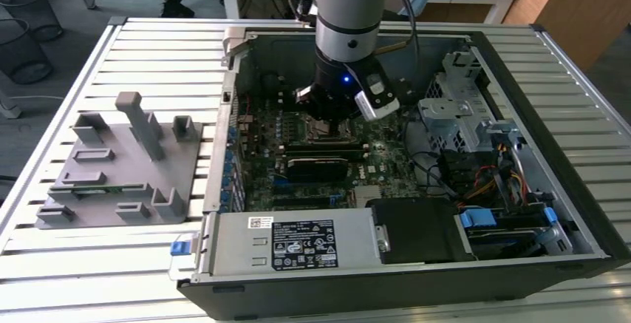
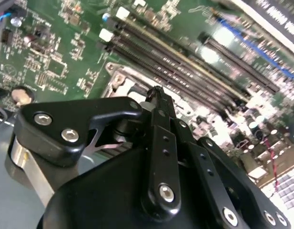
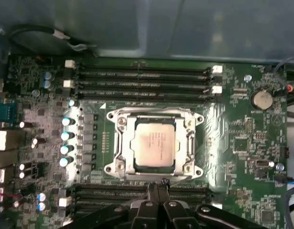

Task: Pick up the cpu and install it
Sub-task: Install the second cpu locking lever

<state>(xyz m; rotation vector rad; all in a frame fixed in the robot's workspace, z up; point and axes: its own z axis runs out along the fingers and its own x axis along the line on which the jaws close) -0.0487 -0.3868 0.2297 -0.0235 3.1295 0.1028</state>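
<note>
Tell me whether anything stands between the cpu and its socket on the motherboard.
Nothing visible does. In the first wrist view the cpu already lies inside the socket frame on the motherboard, its metal top uncovered. The claw sits beside the socket's edge, next to the memory slots, not over the chip.

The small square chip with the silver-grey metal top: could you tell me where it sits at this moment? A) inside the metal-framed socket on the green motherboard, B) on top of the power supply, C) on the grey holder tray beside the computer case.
A: in the first wrist view the silver-grey square chip lies flat within the metal-framed socket on the green motherboard, with the black gripper just beyond the socket's edge.
</note>
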